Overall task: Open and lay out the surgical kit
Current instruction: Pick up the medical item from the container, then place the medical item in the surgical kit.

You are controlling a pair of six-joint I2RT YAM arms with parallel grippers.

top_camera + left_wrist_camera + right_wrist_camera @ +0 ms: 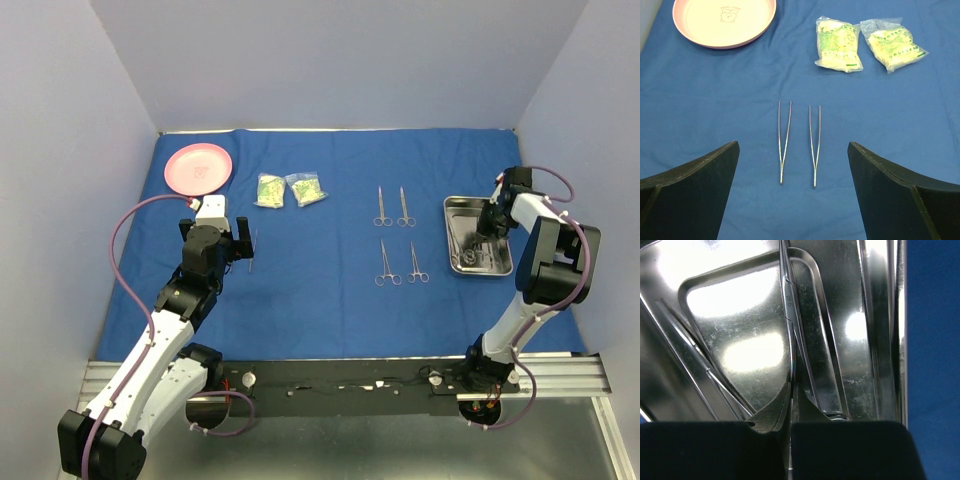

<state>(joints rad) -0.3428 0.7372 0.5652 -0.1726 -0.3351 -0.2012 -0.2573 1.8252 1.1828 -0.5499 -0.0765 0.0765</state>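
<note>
I am in the laying-out part of the job. The blue cloth (pixel 330 300) is already spread flat, and most of the kit lies on it in order. In the top view two packets (pixel 270 190) sit near 11 o'clock, just beside a pink plate (pixel 200 167) in the far left corner. Four forceps (pixel 385 263) lie in two neat pairs a little right of the centre, and the steel tray (pixel 499 268) stands at 3 o'clock, near the right edge of the cloth. My left gripper (pixel 792 144) hovers at 9 o'clock with the fingers spread as wide as they go and holding nothing. Below it two tweezers (pixel 784 142) lie side by side, with their open ends toward 12 o'clock. The step in hand belongs to the right gripper (pixel 791 407), which is down inside the tray. Its fingers are pressed almost together on a thin steel tool (pixel 790 340) that runs away from them toward 12 o'clock in the wrist view. I cannot tell whether the tool is lifted or rests on the tray floor. For the next move I think I must raise it straight up and clear the tray rim without dragging the tray. Then I carry it toward 9 o'clock and lay it in line with the forceps. The tool is narrow and smooth, so it may turn in the grip.
</note>
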